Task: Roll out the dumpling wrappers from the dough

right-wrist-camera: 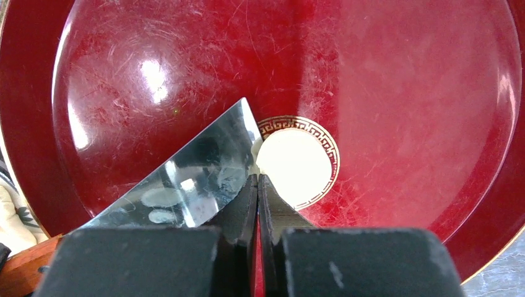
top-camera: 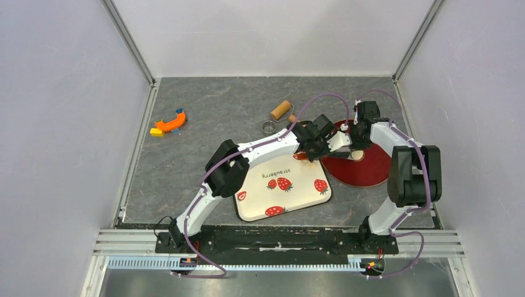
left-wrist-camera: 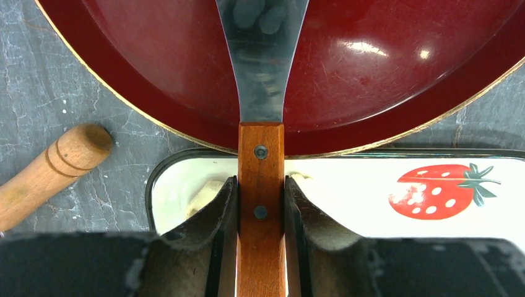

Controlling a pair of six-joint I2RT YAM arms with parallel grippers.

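Observation:
A round, flat dumpling wrapper (right-wrist-camera: 291, 164) lies in the centre of the red plate (right-wrist-camera: 402, 93); it also shows in the top view (top-camera: 356, 155). My left gripper (left-wrist-camera: 260, 180) is shut on the wooden handle (left-wrist-camera: 260, 247) of a metal scraper, whose blade (left-wrist-camera: 263, 55) reaches over the plate (left-wrist-camera: 384, 80). The blade's corner (right-wrist-camera: 186, 179) touches the wrapper's left edge. My right gripper (right-wrist-camera: 257, 179) is shut with nothing between the fingers, its tips at the wrapper's near edge. Scraps of pale dough (left-wrist-camera: 207, 192) lie on the strawberry-print tray (left-wrist-camera: 347, 185), partly hidden behind my left fingers.
The wooden roller (top-camera: 281, 110) lies on the grey table behind the tray (top-camera: 297, 198); one end shows in the left wrist view (left-wrist-camera: 49, 170). A small metal ring cutter (top-camera: 268, 127) sits near it. An orange toy (top-camera: 168, 124) lies at the far left. The left arm crowds the plate's left rim (top-camera: 371, 176); the right arm reaches over the plate from the right.

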